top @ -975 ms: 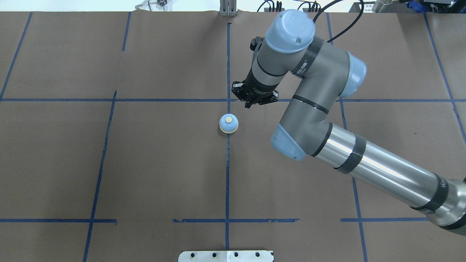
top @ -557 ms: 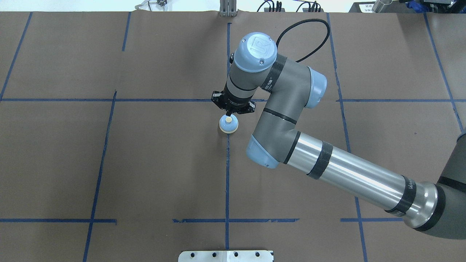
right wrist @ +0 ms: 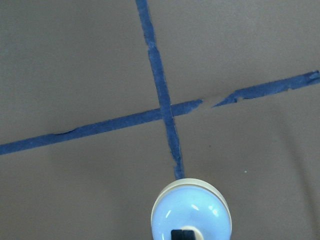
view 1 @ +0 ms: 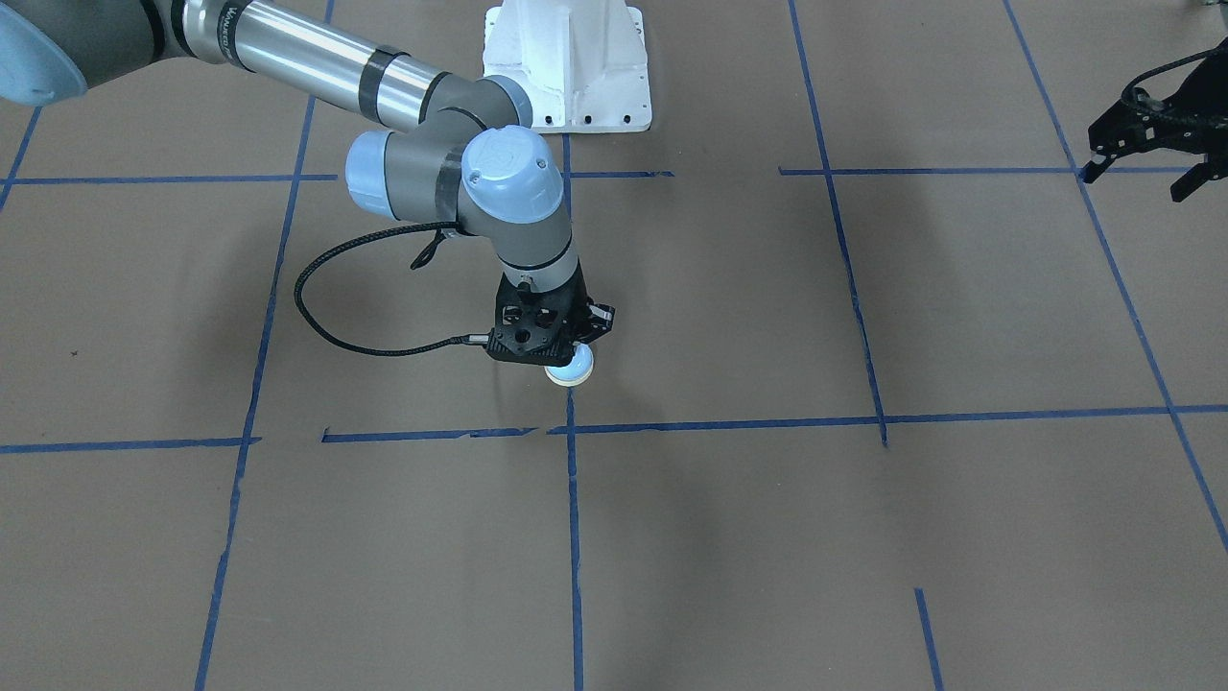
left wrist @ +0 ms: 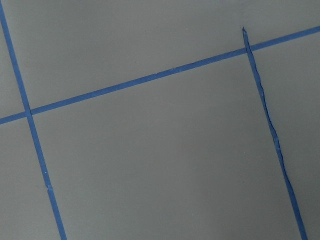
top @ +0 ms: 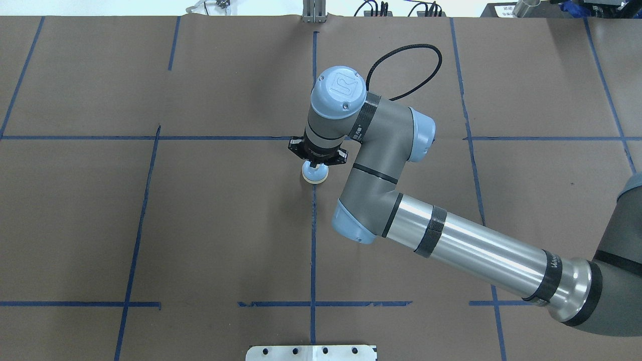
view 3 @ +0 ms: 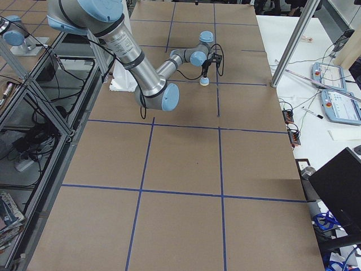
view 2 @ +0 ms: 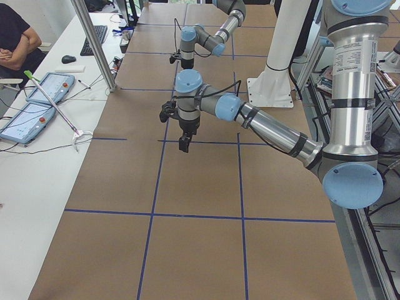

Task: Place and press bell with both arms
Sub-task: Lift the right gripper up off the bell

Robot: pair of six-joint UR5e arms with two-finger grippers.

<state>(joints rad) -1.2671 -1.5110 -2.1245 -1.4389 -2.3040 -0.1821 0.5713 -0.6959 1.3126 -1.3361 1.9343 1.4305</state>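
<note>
At table centre, on a blue tape line [right wrist: 160,95], the bell [top: 316,175] sits upright on the brown paper of the table [top: 225,225].

- Right gripper [right wrist: 181,234] stands directly over it. In the wrist view its fingertips are drawn together, with only a thin seam between them. They hold nothing, and their tip meets the cream button. We cannot tell whether the button is pressed down.
- Left gripper [view 1: 1151,144] hangs well apart, off to the side. Its fingers are spread and empty, and its wrist camera sees only paper and tape.

Handling, as we judge it:
- The bell is small and looks light and rigid. Its glossy dome would likely slip between the pads.
- With so little weight on smooth paper, an off-centre push may skate or tip it, so the press should go straight down on the button.
- To lift it, we would close across the wide cream base rim [right wrist: 161,197], low down, never on the button.
</note>
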